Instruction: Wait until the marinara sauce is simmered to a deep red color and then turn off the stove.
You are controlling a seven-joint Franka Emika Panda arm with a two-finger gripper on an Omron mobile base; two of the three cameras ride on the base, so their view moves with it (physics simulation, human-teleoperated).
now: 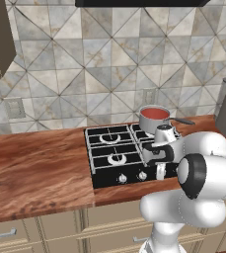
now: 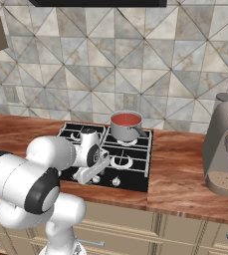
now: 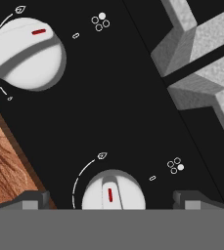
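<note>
The marinara sauce point(image 1: 155, 113) is a smooth red disc in a small steel saucepan point(image 2: 124, 129) on the back right burner of the black stove point(image 1: 109, 150). The pan's dark handle points right in the left base view. My gripper point(image 1: 160, 172) hangs over the stove's front row of knobs, fingers pointing down, well in front of the pan. In the hand view the jaws stand open, a dark fingertip point(image 3: 33, 199) on each side of a white knob point(image 3: 113, 191) with a red mark. A second knob point(image 3: 28, 53) lies at the upper left.
Wooden counter point(image 1: 35, 163) runs left and right of the stove. A grey coffee machine point(image 2: 226, 149) stands on the counter to the right. The tiled wall holds an outlet point(image 1: 14, 108). Raised grey grate bars point(image 3: 201, 63) lie just beyond the knobs.
</note>
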